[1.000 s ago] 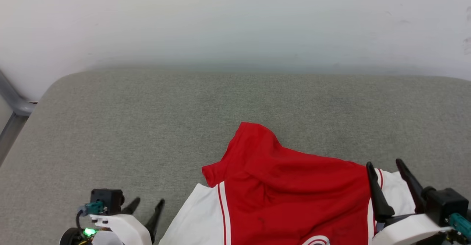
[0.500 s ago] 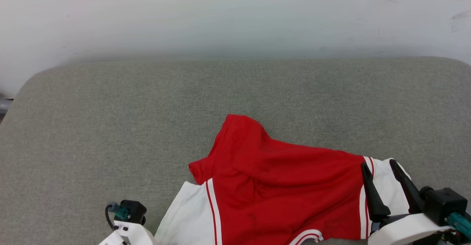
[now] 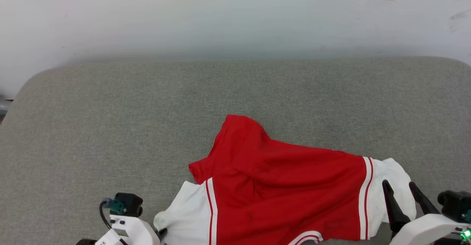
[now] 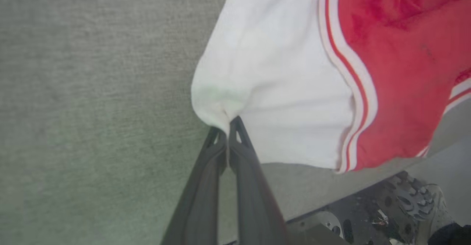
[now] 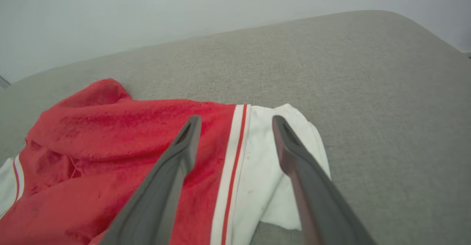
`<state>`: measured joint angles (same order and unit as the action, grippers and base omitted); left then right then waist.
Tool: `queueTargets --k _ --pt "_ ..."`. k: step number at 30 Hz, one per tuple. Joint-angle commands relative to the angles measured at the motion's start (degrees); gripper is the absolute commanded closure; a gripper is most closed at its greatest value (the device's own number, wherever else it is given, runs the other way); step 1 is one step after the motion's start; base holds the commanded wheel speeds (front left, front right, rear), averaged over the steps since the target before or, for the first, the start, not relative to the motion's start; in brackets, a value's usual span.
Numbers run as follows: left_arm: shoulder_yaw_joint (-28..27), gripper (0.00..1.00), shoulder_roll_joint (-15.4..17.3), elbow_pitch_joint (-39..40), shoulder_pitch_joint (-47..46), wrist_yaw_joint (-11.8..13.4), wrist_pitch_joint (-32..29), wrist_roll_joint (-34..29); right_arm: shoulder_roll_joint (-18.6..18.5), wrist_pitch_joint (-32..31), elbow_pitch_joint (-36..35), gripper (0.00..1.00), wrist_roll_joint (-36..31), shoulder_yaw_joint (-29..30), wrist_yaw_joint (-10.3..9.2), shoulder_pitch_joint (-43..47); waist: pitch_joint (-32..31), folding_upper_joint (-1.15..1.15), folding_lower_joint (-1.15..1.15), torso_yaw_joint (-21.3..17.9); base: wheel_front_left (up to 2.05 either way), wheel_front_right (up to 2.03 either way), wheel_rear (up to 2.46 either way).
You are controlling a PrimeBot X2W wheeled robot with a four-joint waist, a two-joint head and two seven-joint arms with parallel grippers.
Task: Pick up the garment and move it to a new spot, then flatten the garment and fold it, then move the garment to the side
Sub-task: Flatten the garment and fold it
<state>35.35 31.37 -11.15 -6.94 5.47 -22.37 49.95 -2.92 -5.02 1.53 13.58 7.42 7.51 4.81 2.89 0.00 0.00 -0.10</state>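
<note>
Since a moment ago our left claw (image 4: 228, 125) has snapped shut on the jersey (image 3: 279, 186), and our right claw (image 3: 398, 183) has slid back from it, toward us.

We start at the left end of the jersey. Our left claw is there, and its two dark fingers (image 4: 204, 186) are pressed tight together on the tip of the white left sleeve (image 4: 272, 90). The cloth is bunched into a little bump right at the pinch.

Just right of that sleeve run red and white stripes (image 3: 210, 208), and then comes the big red middle. It is wrinkled, and one red corner (image 3: 239, 127) pokes toward the pale wall (image 3: 235, 17) behind the jersey.

Under the jersey lies the soft grey pad (image 3: 110, 127), which spreads out to the left of the jersey and behind it. Below the jersey's near side, past the pad's edge, we see a dark metal part (image 4: 368, 215) with holes.

At the right end of the jersey is the other white sleeve (image 3: 390, 175). Our right claw hangs at its near side with fingers spread wide apart, holding nothing. They hide a bit of that sleeve, and we cannot tell if they touch it.
</note>
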Motion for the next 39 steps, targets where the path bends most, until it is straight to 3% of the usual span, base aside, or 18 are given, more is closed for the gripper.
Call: queueTargets --k 1,9,19,20,21,22,29,39 --pt "-0.7 1.00 0.6 1.0 0.6 0.8 1.3 -0.6 0.1 -2.1 0.9 0.00 -0.3 1.6 -0.04 0.1 -0.4 0.00 0.00 0.3 0.00 0.00 0.00" --pt "-3.4 1.00 1.6 8.0 1.5 3.9 6.5 -2.6 -0.7 -19.0 4.6 0.00 -3.4 9.6 -0.04 -2.2 -0.7 0.00 0.00 1.6 0.00 0.00 0.00" --pt "-3.7 1.00 1.4 12.3 0.0 4.7 7.3 -3.2 -2.3 -32.1 16.0 0.00 -2.9 9.7 -0.04 -9.2 1.3 0.00 0.00 2.7 0.00 0.00 0.00" --pt "-3.7 1.00 1.3 12.5 0.1 4.7 7.7 -3.1 -1.9 -35.9 20.2 0.15 -1.5 8.7 -0.02 -9.9 1.7 0.00 0.00 3.0 0.00 0.00 0.00" --pt "-3.7 1.00 1.2 12.6 0.1 4.7 7.7 -3.1 -1.8 -36.7 21.1 0.65 -0.6 8.4 -0.01 -9.9 1.9 0.00 0.00 3.1 0.00 0.00 0.00" --pt "-3.7 1.00 1.2 12.6 0.1 4.7 7.8 -3.0 -1.7 -37.3 21.9 1.00 0.0 8.3 -0.01 -10.0 2.0 0.00 0.00 3.1 0.00 0.00 0.00" --pt "-4.4 1.00 1.2 12.5 0.0 5.0 9.3 -3.4 -3.8 -35.2 20.1 1.00 2.1 7.9 -0.04 -11.0 1.6 0.00 0.00 3.0 0.00 0.00 0.00" --pt "-9.1 1.00 1.6 15.6 -1.3 7.8 15.4 -4.4 -4.8 -29.3 3.3 1.00 1.1 6.3 -0.03 -11.1 -0.6 0.00 0.00 2.0 0.00 0.00 0.00"
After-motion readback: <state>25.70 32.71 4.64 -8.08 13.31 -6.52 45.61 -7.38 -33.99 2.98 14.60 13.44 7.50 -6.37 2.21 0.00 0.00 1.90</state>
